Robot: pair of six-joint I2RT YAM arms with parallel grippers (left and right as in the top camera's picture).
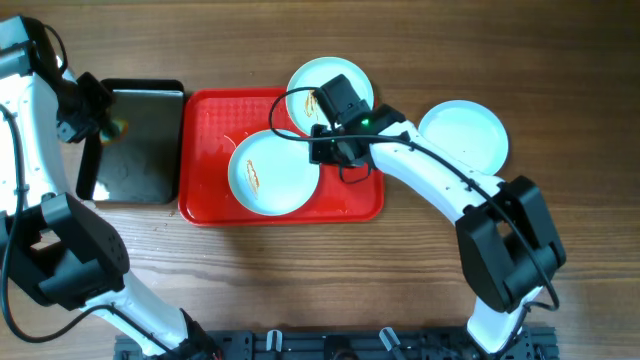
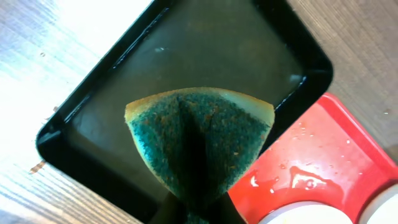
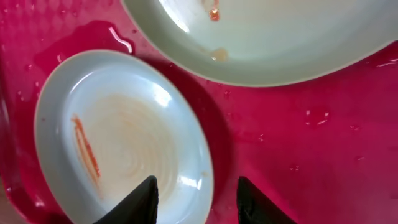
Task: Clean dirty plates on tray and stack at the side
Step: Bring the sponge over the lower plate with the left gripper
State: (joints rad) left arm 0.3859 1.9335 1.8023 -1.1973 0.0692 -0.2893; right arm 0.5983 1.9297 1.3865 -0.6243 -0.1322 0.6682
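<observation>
Plates [image 1: 272, 172]: three in play, two of them on the red tray [image 1: 205, 130]. The right pincer [image 3: 198, 182] hangs low over that tray, released, its fingers [image 3: 146, 202] well parted. The rim of the streaked plate [image 3: 118, 149] runs between them, so one finger is over the plate and the other over wet red plastic. Whether either finger touches the plate, I can't tell. An orange-red streak shows on the plate's far side from the pincer, with faint swirl marks in the middle.

Ahead of the pincer lies the second plate [image 3: 280, 43], cut off by the top of the wrist view, with a small orange spot near that edge. From overhead the right wrist covers part of it, and it overhangs the tray's rim. The third plate [image 1: 462, 135] sits on the bare bench [image 1: 560, 60], well apart from the right pincer on the arm's outer side, and looks clean.

The left pincer [image 1: 103, 128] is over the black tray [image 2: 217, 56], clenched on a sponge [image 2: 199, 137] that is folded in the grip, blue-green face with a yellow edge. The fingers are nearly lost at the bottom of the wrist view. Sponge touching the tray or clear of it? Can't say. The red tray is just beside, beaded with water.
</observation>
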